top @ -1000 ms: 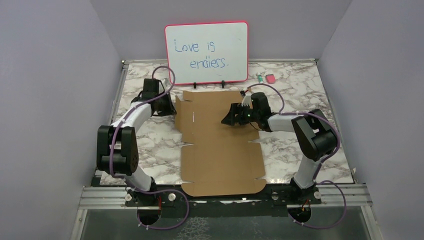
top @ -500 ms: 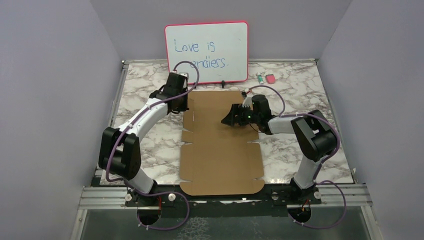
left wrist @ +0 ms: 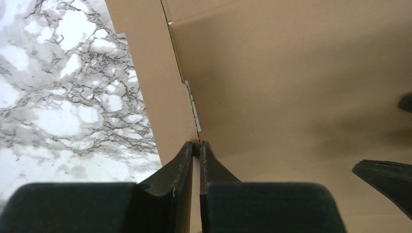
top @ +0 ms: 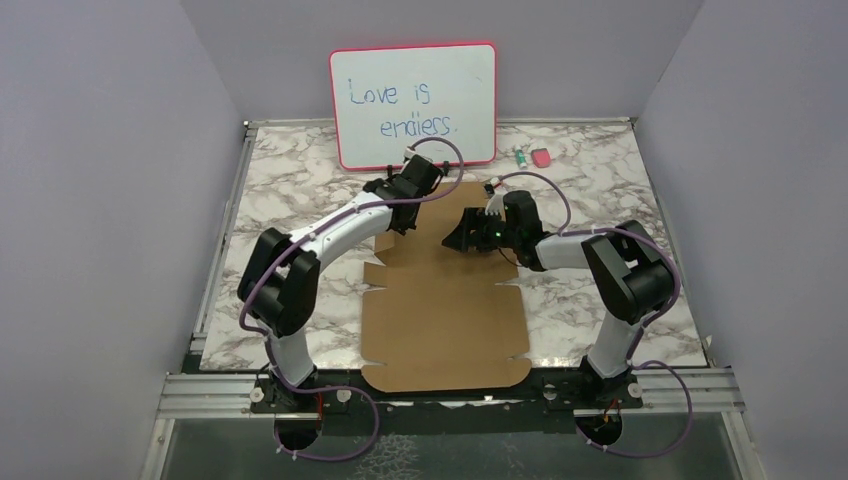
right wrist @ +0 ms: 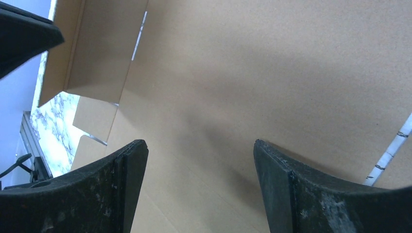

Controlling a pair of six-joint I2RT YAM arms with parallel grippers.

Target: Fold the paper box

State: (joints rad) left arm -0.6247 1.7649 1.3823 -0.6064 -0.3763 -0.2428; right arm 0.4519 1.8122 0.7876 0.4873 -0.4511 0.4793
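The whiteboard [top: 413, 103] (standing upright) blocks passage just beyond the paper box [top: 445, 310].

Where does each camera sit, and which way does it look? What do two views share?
Top external: above and behind the bases, looking down at the table, both arms, the paper box, the whiteboard.
Left wrist: on the left arm, looking past the shut left gripper at the box's crease.
Right wrist: looking past the open right gripper at the box.
Shared: both wrist views show the box.
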